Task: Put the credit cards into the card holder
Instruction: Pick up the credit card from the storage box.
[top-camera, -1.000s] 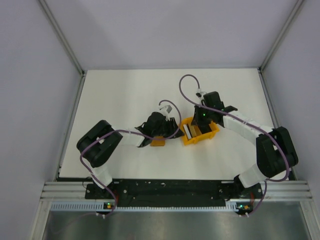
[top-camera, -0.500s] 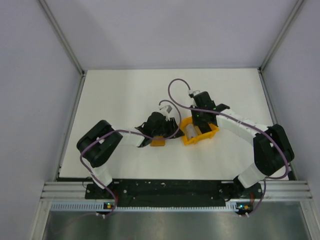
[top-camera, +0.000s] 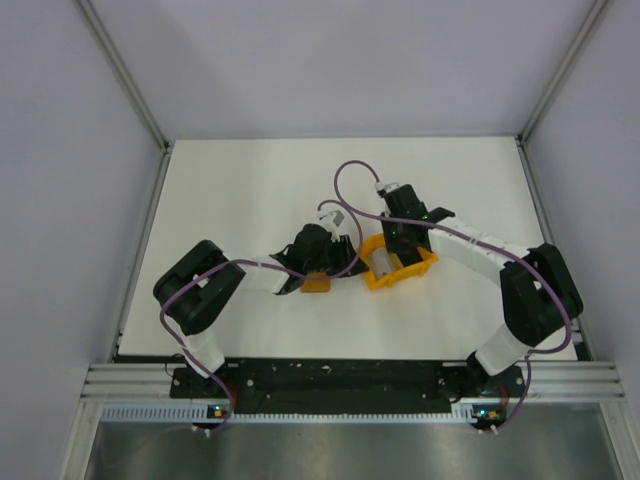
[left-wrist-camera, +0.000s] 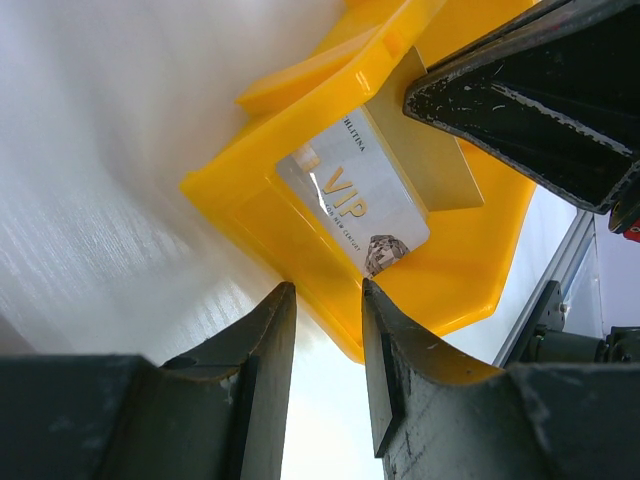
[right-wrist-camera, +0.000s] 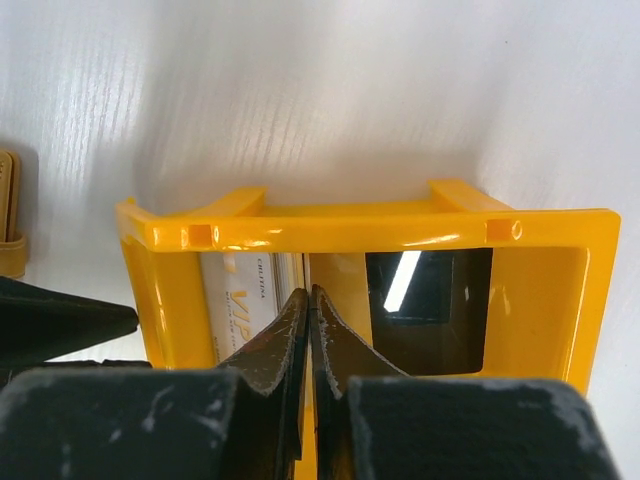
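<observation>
A silvery grey credit card (left-wrist-camera: 355, 195) marked VIP stands on edge inside a yellow bin (left-wrist-camera: 300, 90); it also shows in the right wrist view (right-wrist-camera: 235, 305). My right gripper (right-wrist-camera: 309, 292) is shut, its tips dipped into the bin (right-wrist-camera: 370, 232) just right of the card's edge. Whether it pinches a card I cannot tell. The orange card holder (top-camera: 316, 284) lies on the table left of the bin, under my left gripper (top-camera: 343, 264). The left gripper (left-wrist-camera: 328, 290) is open and points at the bin's corner, with nothing between its fingers. No light blue card is visible.
The yellow bin (top-camera: 425, 262) sits mid-table between the two arms. The right gripper's fingers (left-wrist-camera: 520, 100) reach in over it from above. A tan edge of the card holder (right-wrist-camera: 8, 215) shows left of the bin. White walls enclose the table.
The right arm has moved slightly left and turned its gripper a little, still shut and over the bin. The left arm and the card holder have not moved.
</observation>
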